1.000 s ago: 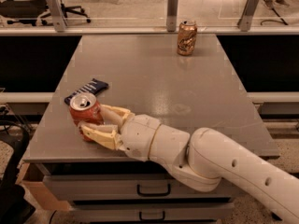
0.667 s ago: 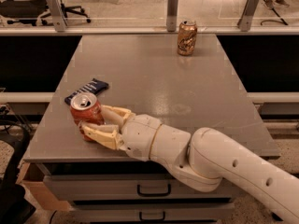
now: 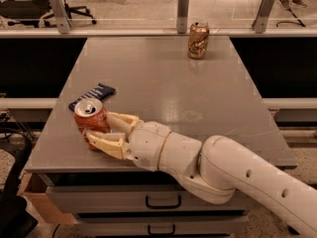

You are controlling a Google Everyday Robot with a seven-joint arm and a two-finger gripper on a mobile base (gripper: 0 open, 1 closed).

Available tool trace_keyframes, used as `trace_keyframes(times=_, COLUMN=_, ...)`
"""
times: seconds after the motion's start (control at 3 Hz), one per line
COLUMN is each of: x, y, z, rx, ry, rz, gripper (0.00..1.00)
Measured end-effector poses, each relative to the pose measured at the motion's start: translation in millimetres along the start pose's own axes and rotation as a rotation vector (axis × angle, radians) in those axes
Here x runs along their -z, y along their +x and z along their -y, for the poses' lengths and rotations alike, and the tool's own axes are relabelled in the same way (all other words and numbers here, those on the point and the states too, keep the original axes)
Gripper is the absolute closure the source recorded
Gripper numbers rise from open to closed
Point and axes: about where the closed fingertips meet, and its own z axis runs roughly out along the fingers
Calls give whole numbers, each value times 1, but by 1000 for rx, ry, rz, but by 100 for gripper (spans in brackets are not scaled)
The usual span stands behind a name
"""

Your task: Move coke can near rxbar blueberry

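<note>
The coke can [image 3: 90, 119], red-orange with a silver top, stands near the front left edge of the grey table [image 3: 163, 83]. My gripper [image 3: 97, 126] reaches in from the right, and its cream fingers [image 3: 106, 144] sit on both sides of the can, opening. The rxbar blueberry [image 3: 92, 95], a flat dark navy bar, lies on the table just behind the can, close to it. The can's base seems to rest on the table top.
A tan-gold can [image 3: 198, 40] stands at the far edge of the table, right of centre. A glass barrier with metal posts [image 3: 183, 4] runs behind the table. Drawers [image 3: 163, 201] are below the front edge. A cardboard box [image 3: 37, 202] sits at lower left.
</note>
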Motion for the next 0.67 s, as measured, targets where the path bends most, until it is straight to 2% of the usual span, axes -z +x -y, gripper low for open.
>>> trace_keyframes(times=0.33, x=-1, y=-1, z=-1, rx=1, ry=-3, rz=0, gripper=13)
trace_keyframes(times=0.67, x=-2, y=-1, z=-2, rx=2, ry=-6, rz=0, gripper=0)
